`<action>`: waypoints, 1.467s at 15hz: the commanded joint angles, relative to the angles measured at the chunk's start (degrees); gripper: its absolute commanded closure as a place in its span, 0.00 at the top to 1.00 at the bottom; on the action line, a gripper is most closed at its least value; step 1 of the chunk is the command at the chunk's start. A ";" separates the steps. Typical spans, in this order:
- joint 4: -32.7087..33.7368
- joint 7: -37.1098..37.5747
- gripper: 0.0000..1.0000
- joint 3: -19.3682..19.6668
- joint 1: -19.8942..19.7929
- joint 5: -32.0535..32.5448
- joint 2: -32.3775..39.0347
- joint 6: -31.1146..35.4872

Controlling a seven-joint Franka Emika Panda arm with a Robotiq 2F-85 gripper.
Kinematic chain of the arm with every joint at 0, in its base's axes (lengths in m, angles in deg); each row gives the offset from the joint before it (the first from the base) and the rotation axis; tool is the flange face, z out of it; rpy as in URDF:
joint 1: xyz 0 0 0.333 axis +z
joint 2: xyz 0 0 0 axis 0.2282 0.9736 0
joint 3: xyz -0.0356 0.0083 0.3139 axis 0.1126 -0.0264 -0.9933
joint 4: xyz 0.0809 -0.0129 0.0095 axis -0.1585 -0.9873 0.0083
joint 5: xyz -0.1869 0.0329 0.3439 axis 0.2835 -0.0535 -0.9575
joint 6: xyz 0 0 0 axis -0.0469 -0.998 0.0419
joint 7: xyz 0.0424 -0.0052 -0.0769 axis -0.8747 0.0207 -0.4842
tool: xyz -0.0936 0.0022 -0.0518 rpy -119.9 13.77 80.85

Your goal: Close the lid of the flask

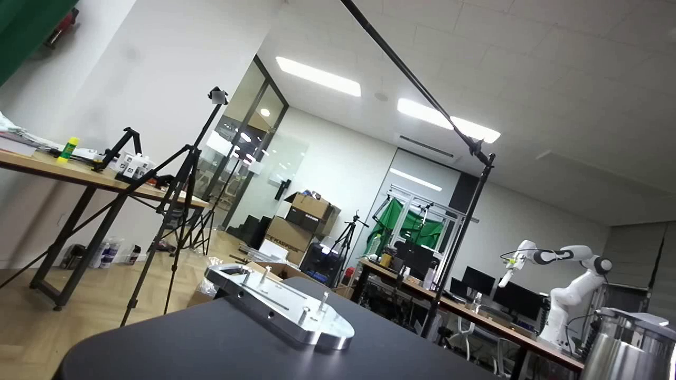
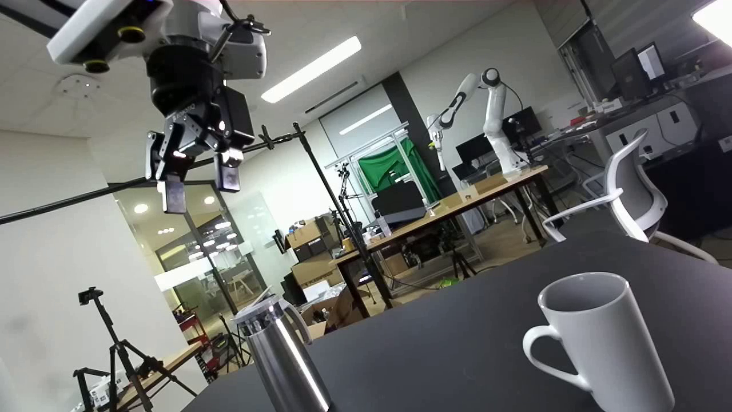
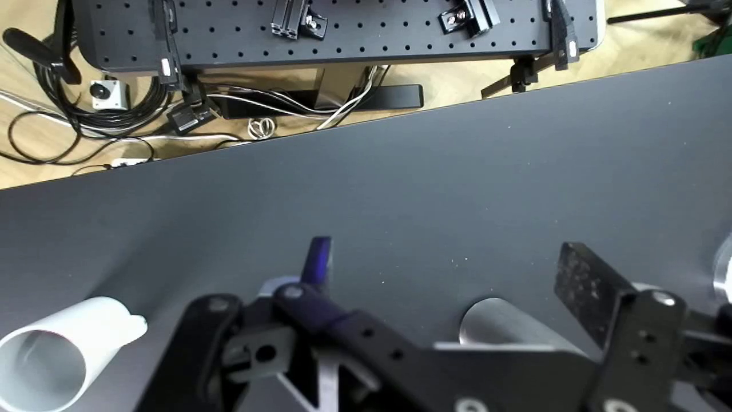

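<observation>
Shiny, cylindrical metal flask [image 2: 287, 363] stands below and right of the end effector [image 2: 201, 186], whose 2 fingers [image 2: 174, 197] are apart.

In an exterior view, hand [image 2: 201, 186] hangs in mid-air at frame's 9 o'clock, slight tilt, pointing roughly 6 o'clock. Fingers [image 2: 173, 196] spread, tips well apart. Black wrist [image 2: 180, 80] directly above, white arm link [image 2: 246, 60] at its 2 o'clock; arm cropped toward 11 o'clock. Wrist view: hand enters from 6 o'clock, fingertips at 7 and 4.
</observation>
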 commanded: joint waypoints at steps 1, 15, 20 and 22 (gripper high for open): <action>0.12 -0.33 1.00 -0.91 -1.09 -0.27 0.14 -0.13; 0.76 0.96 0.74 -3.04 -0.14 -0.66 0.72 5.13; 1.81 3.59 0.37 -8.43 2.03 0.12 4.09 14.32; 2.78 5.16 0.25 -10.66 2.95 0.83 6.44 17.96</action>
